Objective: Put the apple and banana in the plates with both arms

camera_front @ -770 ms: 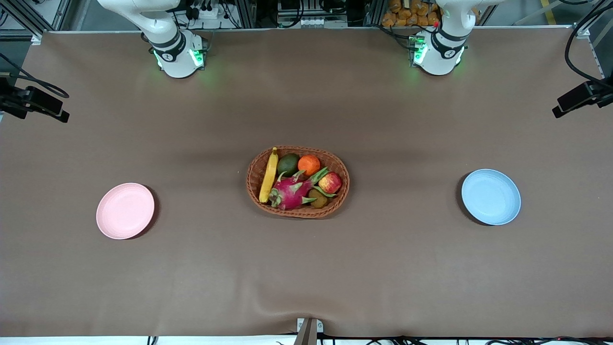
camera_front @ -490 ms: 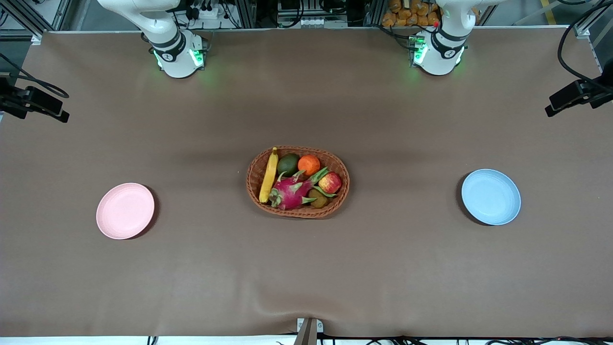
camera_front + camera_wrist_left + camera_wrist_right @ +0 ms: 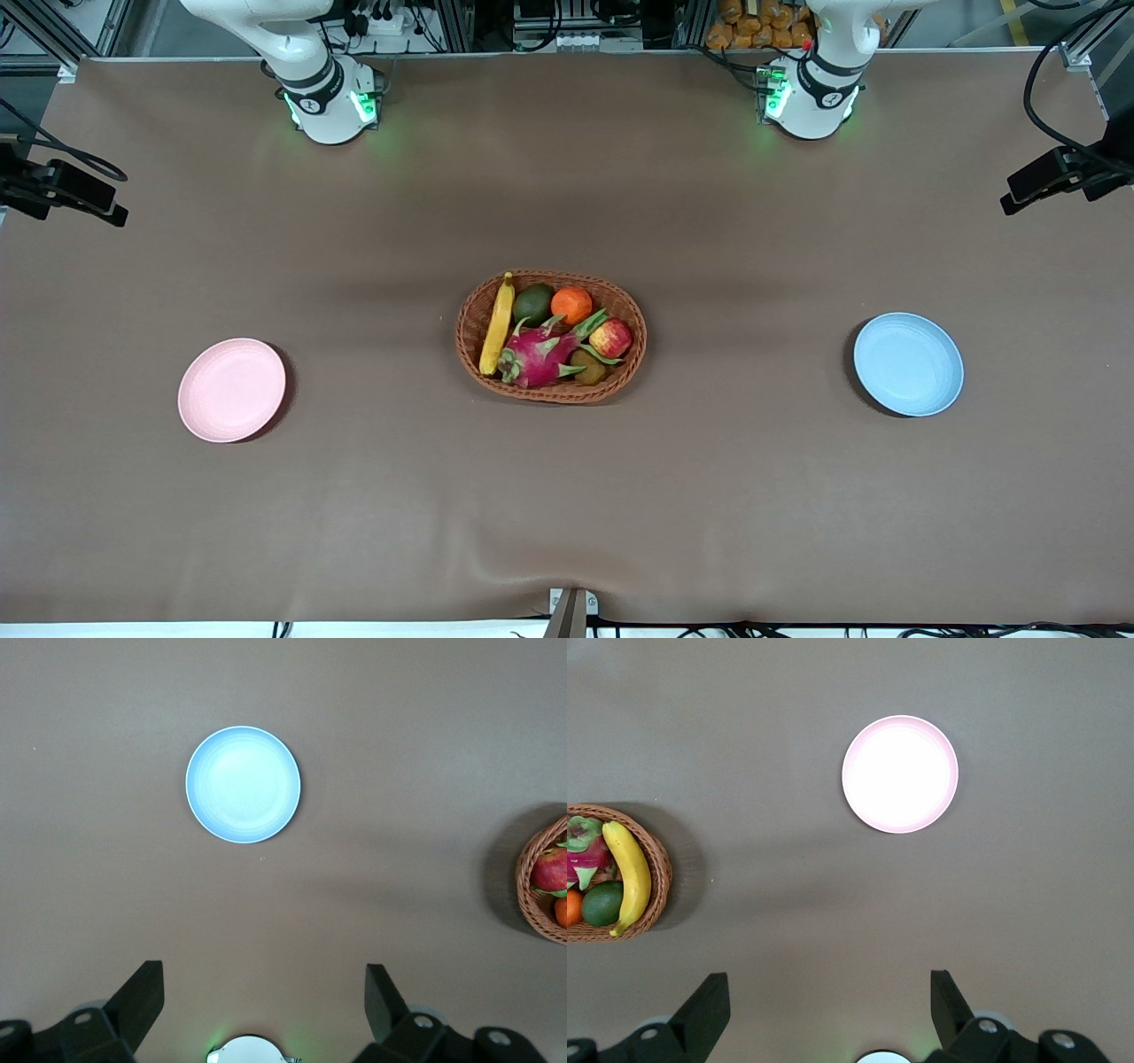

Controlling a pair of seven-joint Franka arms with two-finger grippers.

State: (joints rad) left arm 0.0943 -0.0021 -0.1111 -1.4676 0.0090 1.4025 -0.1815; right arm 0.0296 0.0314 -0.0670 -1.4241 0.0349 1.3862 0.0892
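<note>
The apple and the banana lie in a brown wicker basket at the middle of the table. The banana is at the basket's end toward the right arm, the apple at its end toward the left arm. The pink plate sits bare toward the right arm's end of the table, and the blue plate toward the left arm's end. My left gripper hangs open high over bare table between its base and the blue plate. My right gripper hangs open the same way by the pink plate.
The basket also holds a magenta dragon fruit, an orange, a green fruit and a brown kiwi. The arm bases stand at the table's edge farthest from the front camera. A metal bracket sits at the nearest edge.
The left arm's dark hand has drifted a little toward the table's middle in the front view. The right arm and all the fruit have stayed put.
</note>
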